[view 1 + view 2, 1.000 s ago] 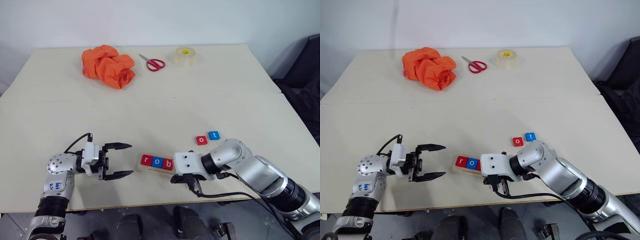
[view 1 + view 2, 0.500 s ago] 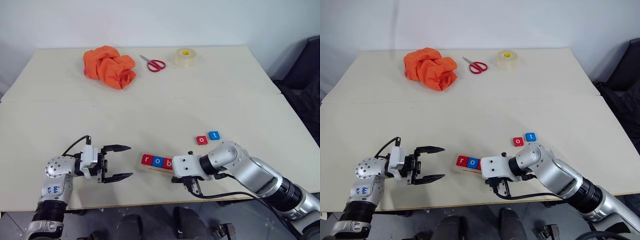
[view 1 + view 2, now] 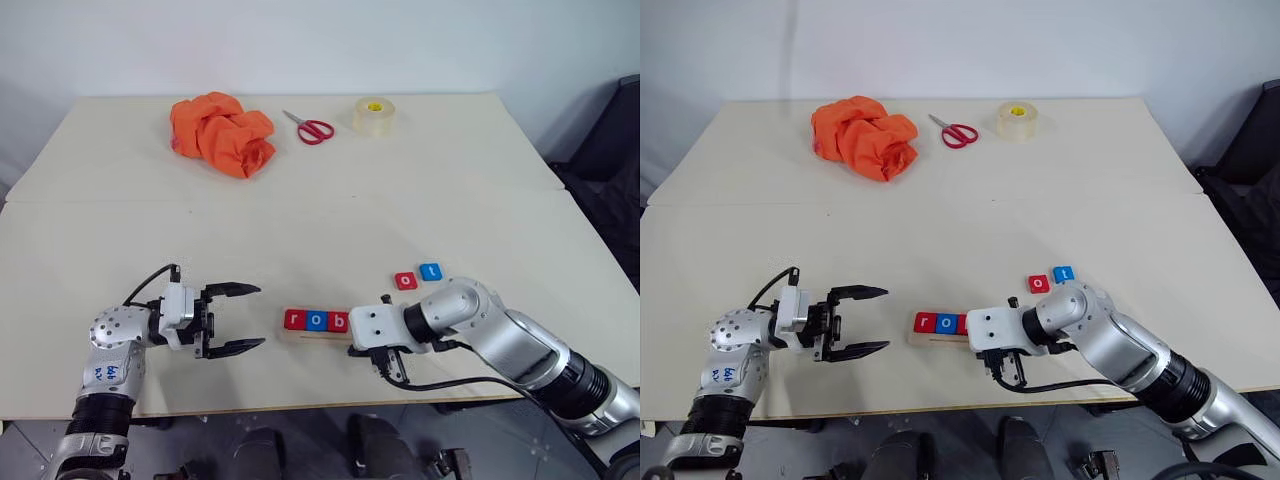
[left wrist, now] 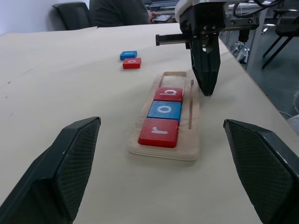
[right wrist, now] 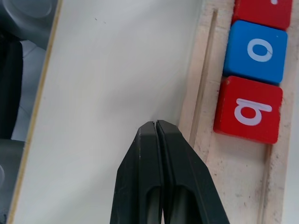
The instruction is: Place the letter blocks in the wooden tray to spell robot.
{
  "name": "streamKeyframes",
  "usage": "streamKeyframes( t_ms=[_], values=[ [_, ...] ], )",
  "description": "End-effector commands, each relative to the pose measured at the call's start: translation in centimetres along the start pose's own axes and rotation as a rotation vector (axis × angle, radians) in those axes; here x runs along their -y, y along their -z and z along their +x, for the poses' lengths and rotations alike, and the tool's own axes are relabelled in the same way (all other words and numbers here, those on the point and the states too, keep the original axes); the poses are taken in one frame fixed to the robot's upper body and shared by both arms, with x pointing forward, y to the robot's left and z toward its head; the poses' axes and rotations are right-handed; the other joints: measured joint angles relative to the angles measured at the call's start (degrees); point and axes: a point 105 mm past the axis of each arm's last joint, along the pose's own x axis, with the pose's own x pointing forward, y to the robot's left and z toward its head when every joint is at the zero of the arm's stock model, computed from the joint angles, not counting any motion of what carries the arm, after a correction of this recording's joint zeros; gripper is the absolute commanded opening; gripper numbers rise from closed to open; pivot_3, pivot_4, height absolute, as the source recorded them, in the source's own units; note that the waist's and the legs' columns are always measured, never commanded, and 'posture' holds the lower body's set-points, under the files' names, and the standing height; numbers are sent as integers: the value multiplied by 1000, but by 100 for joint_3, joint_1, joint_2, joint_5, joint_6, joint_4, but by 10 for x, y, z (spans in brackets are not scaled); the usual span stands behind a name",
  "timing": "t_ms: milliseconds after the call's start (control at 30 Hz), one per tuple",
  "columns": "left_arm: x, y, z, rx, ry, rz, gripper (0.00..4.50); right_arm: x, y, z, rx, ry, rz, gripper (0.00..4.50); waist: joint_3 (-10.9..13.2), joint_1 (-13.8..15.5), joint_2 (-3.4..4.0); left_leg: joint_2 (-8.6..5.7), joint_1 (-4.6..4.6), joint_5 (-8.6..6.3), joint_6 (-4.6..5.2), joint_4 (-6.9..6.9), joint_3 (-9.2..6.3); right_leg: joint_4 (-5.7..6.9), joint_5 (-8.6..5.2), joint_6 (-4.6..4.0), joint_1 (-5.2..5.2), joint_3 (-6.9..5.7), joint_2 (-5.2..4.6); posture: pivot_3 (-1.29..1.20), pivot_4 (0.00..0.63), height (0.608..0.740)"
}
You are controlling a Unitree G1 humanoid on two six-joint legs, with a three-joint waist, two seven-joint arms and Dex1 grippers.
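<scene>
**3 tiles seated, 2 loose**

Left eye view: left gripper (image 3: 238, 318) spread wide, empty; loose o tile (image 3: 405, 281) and t tile (image 3: 430, 271) beyond the wooden tray (image 3: 300, 336).

Right wrist view: right gripper (image 5: 157, 128) pinched together beside the tray's edge.

Tiles look light, rigid, thin: pinch opposite edges.

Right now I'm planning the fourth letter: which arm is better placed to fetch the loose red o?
Right. The right gripper is beside the wooden tray, nearer the red o; the left gripper sits beyond the tray's far end.
</scene>
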Motion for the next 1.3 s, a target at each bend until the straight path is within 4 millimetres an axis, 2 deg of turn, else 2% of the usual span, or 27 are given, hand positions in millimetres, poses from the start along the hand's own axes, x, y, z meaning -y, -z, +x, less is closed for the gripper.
streamKeyframes(
  t_ms=[33,233,300,433,500,633,767,1000,1100,1300],
  values=[
    [-3,-4,1,9,7,31,4500,13,33,-9,-132,89,74,55,-2,0,-4,0,0,0,0,1,0,0,0,0,1,0,0,0,150,740],
    [-6,-5,2,10,9,38,4500,15,33,-10,-127,103,74,55,-8,4,-13,0,0,0,0,3,0,0,1,-1,1,0,0,0,150,740],
    [-7,-5,1,9,11,38,4500,12,25,-13,-88,94,86,55,-8,4,-13,0,0,0,0,3,0,0,1,-1,1,0,-1,0,150,740],
    [-7,-5,-1,4,16,35,4500,10,8,-29,17,122,123,55,-8,14,-13,0,-8,0,0,0,0,-2,1,-1,-5,0,-1,0,150,740],
    [-8,-4,-1,3,16,33,4500,11,7,-34,38,141,155,55,-7,7,-13,0,-12,-1,0,-3,0,-4,2,2,-10,-1,-1,0,150,740],
    [-9,-4,-3,-2,21,28,4500,15,11,-57,122,250,254,55,-7,4,-12,3,-13,-2,0,-18,0,-8,0,-1,-16,-3,4,0,150,740],
    [-14,-2,-2,-1,23,23,4500,26,33,-80,133,431,370,939,-7,5,-13,2,-13,-2,0,-20,1,-11,0,0,-16,-3,4,0,150,740],
    [-19,-1,6,13,50,14,4500,18,47,-99,169,546,468,3420,-6,8,-13,1,-13,-2,0,-19,1,-13,0,1,-14,-3,4,0,150,740],
    [-23,-1,8,19,65,11,4500,6,56,-108,196,614,523,4458,-6,22,-14,1,-14,-2,0,-20,1,-15,0,2,-13,-3,5,0,150,740],
    [-27,-1,3,14,79,-3,4500,-21,70,-119,205,710,628,4458,-6,12,-14,1,-14,-3,2,-21,1,-19,2,6,-10,-2,7,0,150,740]
  ],
)
